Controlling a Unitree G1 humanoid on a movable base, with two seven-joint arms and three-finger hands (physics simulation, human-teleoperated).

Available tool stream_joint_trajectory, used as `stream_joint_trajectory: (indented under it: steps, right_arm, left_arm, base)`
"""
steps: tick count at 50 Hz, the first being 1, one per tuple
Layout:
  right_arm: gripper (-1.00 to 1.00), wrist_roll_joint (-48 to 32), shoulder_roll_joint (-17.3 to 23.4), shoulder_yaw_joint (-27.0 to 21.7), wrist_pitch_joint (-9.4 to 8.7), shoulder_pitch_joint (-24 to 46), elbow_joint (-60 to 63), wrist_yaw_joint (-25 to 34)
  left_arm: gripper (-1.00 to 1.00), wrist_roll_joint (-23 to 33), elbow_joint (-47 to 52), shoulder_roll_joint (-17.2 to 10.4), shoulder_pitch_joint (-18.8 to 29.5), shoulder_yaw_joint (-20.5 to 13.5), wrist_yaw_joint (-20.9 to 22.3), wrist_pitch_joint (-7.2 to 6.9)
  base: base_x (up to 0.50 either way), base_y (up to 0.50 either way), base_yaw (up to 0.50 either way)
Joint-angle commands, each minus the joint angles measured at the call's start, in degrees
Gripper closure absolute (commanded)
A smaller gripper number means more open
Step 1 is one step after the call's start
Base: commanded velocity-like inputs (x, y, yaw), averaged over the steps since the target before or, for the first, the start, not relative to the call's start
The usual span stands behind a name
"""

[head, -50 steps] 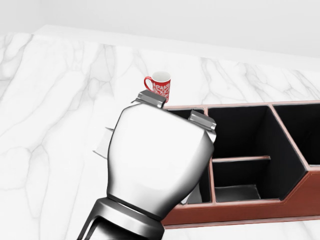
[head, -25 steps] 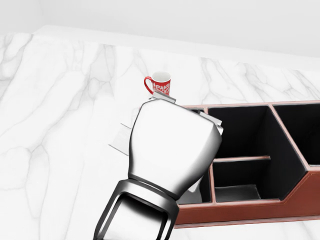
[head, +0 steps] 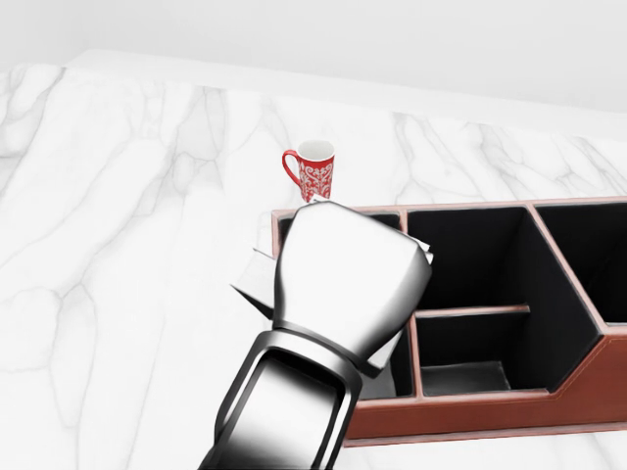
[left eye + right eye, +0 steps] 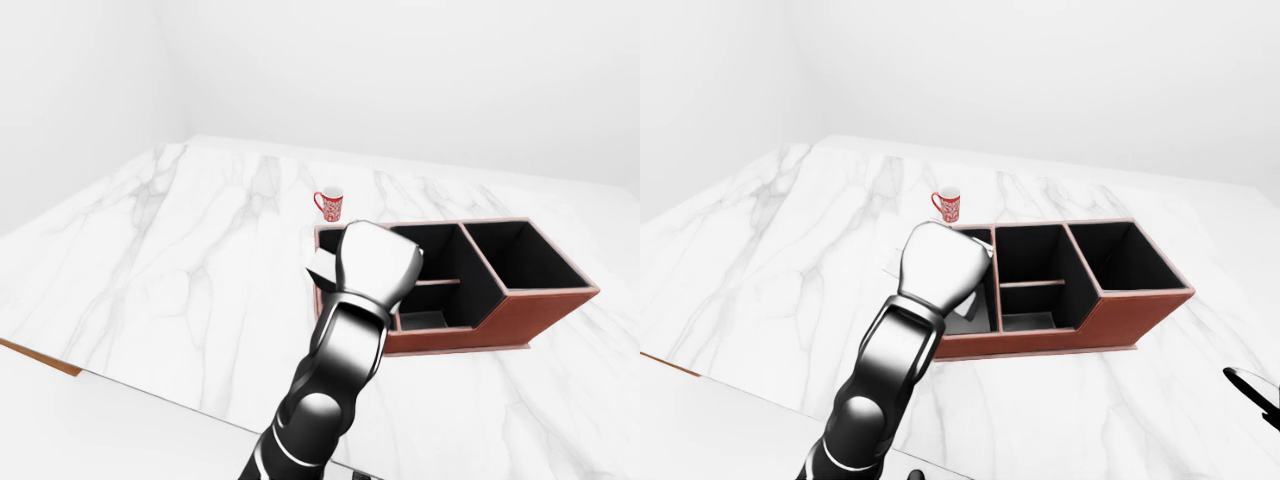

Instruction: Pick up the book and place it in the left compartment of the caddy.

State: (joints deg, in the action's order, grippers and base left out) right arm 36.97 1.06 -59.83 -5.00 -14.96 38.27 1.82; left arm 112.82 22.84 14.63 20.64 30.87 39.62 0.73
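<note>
Book [image 3: 257, 279] shows only as a pale corner poking out at nine o'clock from behind our left hand [image 3: 343, 284]; the rest of it is covered by the glossy back of that hand. We read it as sitting over the left end of the caddy [image 4: 520, 320], above the left compartment [image 4: 965, 315], but whether it touches the walls or floor there we cannot tell. In the right-eye view a grey slab shows low in that compartment just beside the hand; we cannot say whether it is part of the book.

Our left hand faces away from every camera, so the fingers are hidden. Whether they are closed round the book or spread apart, we cannot tell.

The caddy's left rim and much of its left compartment are blocked by the hand and forearm. Its middle compartments and the large right one are open to view and dark inside.

A red patterned mug [image 3: 313, 168] stands on the marble table [image 4: 170, 260] at twelve o'clock from the hand, just beyond the caddy's far rim.

At five o'clock in the right-eye view, a dark sliver at the frame edge is cut off; it may be our right hand [image 4: 1255, 388], its grip unreadable.
</note>
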Motion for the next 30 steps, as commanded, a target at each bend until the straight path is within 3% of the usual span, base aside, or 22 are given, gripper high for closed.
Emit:
stream_joint_trajectory:
  steps: [1, 30]
  right_arm:
    - [-1.00, -0.21, -0.02, 0.22, 0.00, 0.03, -0.04, 0.03]
    - [-1.00, -0.12, -0.05, 0.19, 0.00, -0.01, 0.10, 0.20]
  left_arm:
    - [1.00, 0.18, -2.07, 1.60, 0.41, -1.94, -1.94, 1.45]
    - [1.00, 0.18, -1.97, 1.76, 1.97, 0.40, -2.68, 0.76]
  base:
    - [0.00, 0.00, 0.00]
    - [0.00, 0.00, 0.00]
